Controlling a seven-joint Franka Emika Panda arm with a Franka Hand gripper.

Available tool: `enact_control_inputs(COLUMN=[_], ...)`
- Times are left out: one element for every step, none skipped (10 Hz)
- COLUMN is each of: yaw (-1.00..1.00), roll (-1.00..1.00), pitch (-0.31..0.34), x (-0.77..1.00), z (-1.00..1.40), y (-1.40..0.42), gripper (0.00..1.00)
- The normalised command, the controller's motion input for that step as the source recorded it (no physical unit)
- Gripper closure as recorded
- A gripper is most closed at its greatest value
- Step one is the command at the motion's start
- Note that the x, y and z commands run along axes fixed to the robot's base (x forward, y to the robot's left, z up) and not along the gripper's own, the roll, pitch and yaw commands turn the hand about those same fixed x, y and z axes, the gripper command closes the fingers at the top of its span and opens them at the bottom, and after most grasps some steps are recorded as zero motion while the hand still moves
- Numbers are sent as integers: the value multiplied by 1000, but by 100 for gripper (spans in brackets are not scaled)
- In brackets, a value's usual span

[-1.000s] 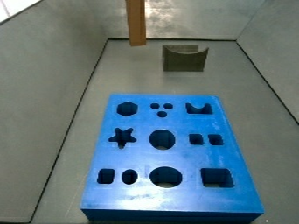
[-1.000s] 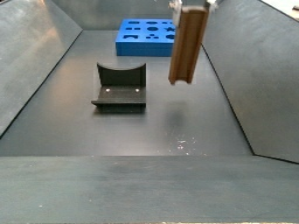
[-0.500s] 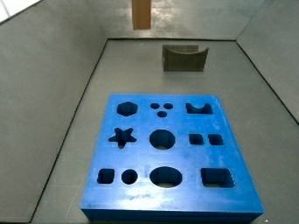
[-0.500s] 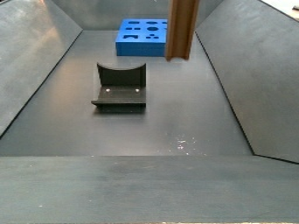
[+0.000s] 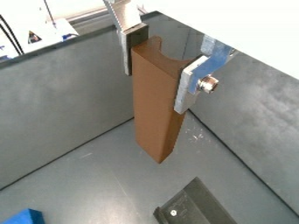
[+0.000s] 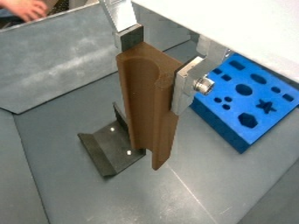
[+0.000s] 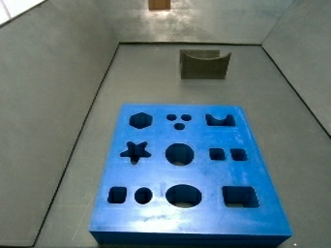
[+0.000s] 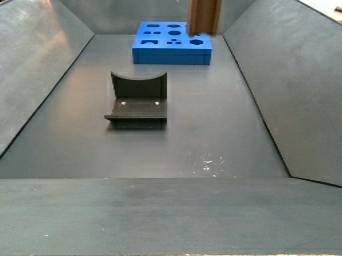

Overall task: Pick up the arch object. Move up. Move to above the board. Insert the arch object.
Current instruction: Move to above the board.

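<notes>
The arch object [image 5: 155, 114] is a tall orange-brown block with a rounded notch in its upper end. It hangs upright, well above the floor, and shows in both wrist views [image 6: 149, 114]. My gripper [image 5: 160, 68] is shut on its upper part, one silver finger on each side, as a wrist view also shows [image 6: 158, 66]. In both side views only the block's lower end shows at the frame's top edge [image 7: 161, 4] [image 8: 205, 15], and the gripper is out of frame. The blue board [image 7: 207, 172] lies flat on the floor, apart from the block [image 8: 171, 52] [image 6: 233, 131].
The dark fixture [image 8: 138, 100] with a U-shaped notch [image 7: 203, 64] stands on the floor to one side of the block. Grey sloping walls [image 8: 40, 90] enclose the floor on all sides.
The arch object has risen straight up in the gripper. In both side views it has gone from a longer stretch in frame to only its lower end at the top edge.
</notes>
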Motion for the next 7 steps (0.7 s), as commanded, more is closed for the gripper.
enact_control_inputs(yaw=[38,-811,-798,-519,-327,-121,-64], roll=[31,87,87,61,4,-22,-27], pitch=[87,348,338,271,227,177,162], x=[18,8,9,18,25,37,42], z=[174,-14,-17,-12,-12,-8,-7], y=[-24,-1000,-1000,-1000,-1000,-1000,-1000], gripper=[100,100,100,100,100,100,100])
